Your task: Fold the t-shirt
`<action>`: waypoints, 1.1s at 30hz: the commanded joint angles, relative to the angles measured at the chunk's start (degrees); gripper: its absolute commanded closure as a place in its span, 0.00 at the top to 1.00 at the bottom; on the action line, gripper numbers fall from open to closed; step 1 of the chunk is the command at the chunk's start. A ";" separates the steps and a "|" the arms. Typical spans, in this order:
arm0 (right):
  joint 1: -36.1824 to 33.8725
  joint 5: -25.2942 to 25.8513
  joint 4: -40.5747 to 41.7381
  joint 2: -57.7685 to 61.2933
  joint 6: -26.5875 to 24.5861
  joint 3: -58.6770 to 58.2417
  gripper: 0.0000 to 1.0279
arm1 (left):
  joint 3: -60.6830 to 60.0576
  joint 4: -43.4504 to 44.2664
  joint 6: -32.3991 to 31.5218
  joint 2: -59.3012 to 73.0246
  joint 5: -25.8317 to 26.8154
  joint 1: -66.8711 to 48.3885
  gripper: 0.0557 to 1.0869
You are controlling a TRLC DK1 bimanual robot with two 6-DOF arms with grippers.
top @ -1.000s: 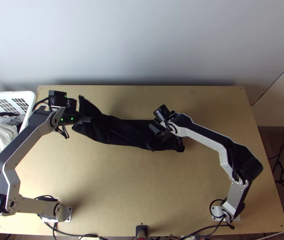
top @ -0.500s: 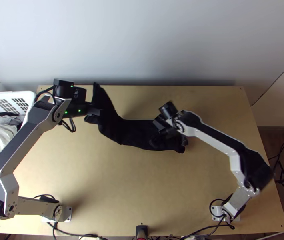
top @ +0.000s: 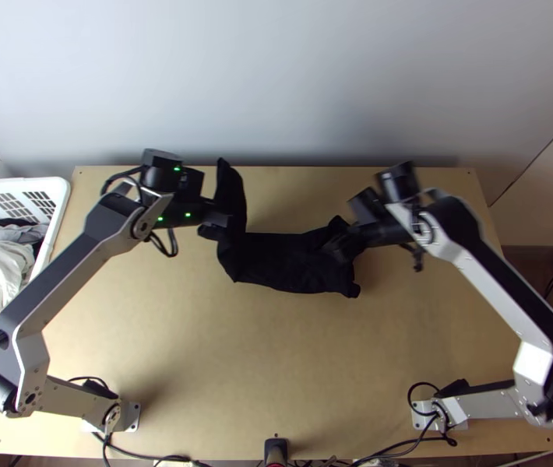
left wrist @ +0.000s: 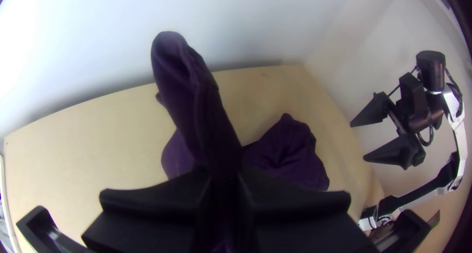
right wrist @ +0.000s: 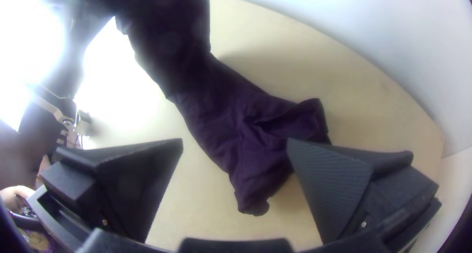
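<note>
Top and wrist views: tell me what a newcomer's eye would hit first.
Probably the dark t-shirt, bunched in a band on the table, one end held up by the left arm's tool. Next, likely the right arm's open tool near the other end, and the white basket of clothes at the table's left.

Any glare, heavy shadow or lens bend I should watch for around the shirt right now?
Right wrist view: strong white glare beside the t-shirt, hazing the left arm; the table's edge bows. Left wrist view: the left gripper looks nearly black, wall very bright. Top view: no harsh glare, but folds sink into the dark cloth.
</note>
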 commanded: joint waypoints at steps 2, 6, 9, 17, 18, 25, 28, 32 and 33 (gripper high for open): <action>-5.80 -0.39 -3.15 -8.21 0.90 -2.66 0.96 | 2.62 3.62 -3.42 4.49 0.22 -6.51 0.04; -7.65 -0.39 -3.15 -10.41 0.99 -5.56 0.96 | 3.15 6.52 -4.74 7.12 0.30 -10.56 0.04; -8.88 -0.39 -3.15 -11.55 1.16 -6.79 0.96 | 3.50 8.19 -5.27 10.55 0.30 -13.02 0.04; -10.81 -0.39 -3.76 -14.37 1.60 -10.13 0.96 | 10.01 8.81 -6.32 18.72 1.18 -17.94 0.04; -10.99 -0.39 -3.76 -14.63 1.69 -10.48 0.96 | 10.80 8.81 -6.32 19.51 1.18 -18.55 0.04; -11.78 -0.39 -4.03 -16.12 1.78 -12.42 0.96 | 16.95 9.07 -6.06 27.60 1.18 -21.45 0.04; -12.04 -0.30 -4.12 -16.30 1.78 -12.68 0.96 | 18.88 9.07 -6.06 30.41 1.18 -22.42 0.04; -12.39 -0.39 -4.12 -16.83 1.78 -13.03 0.96 | 19.59 8.90 -5.89 33.75 1.10 -23.74 0.04; -12.48 -0.39 -4.12 -17.00 1.78 -13.30 0.96 | 19.59 8.90 -5.71 34.46 1.01 -24.00 0.04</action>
